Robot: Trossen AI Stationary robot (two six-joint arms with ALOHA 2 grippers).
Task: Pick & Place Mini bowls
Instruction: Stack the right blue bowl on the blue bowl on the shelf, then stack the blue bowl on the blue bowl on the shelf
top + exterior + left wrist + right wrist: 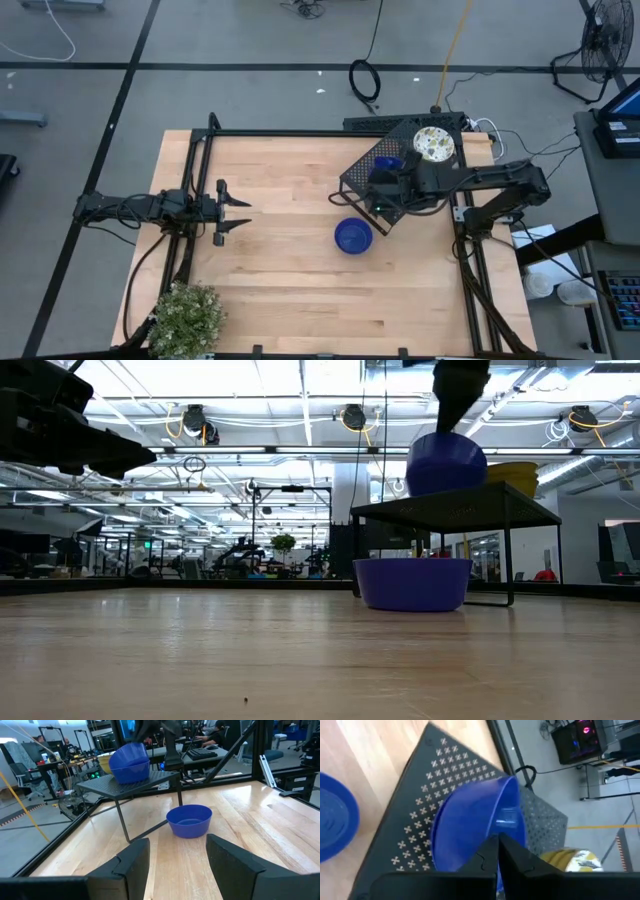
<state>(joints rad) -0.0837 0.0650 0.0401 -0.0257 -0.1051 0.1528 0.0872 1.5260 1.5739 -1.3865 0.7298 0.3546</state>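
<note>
A cobalt blue mini bowl (385, 165) is tilted over the top of the black perforated box (362, 180), and my right gripper (498, 854) is shut on it. The same bowl shows in the low view (446, 463) and the left wrist view (130, 764). A second blue bowl (352, 236) stands upright on its base on the wood just near the box, also visible in the left wrist view (189, 820). A cream speckled bowl (433, 144) sits on the box's far right part. My left gripper (235, 212) waits open at the table's left side, far from all bowls. My right gripper pinches the blue bowl's rim (506, 822) between its two fingers, coming from above and pointing down. The bowl hangs tilted below the fingers, its opening turned sideways. Its lowest part (445, 492) is in or just above a third blue bowl on the box's top; whether it touches cannot be told.
A potted green plant (185, 318) stands at the table's near left corner. Black frame rails (300, 133) run along the far, left and right edges. Bare wood (290, 270) stretches between my left gripper and the blue bowl on the table.
</note>
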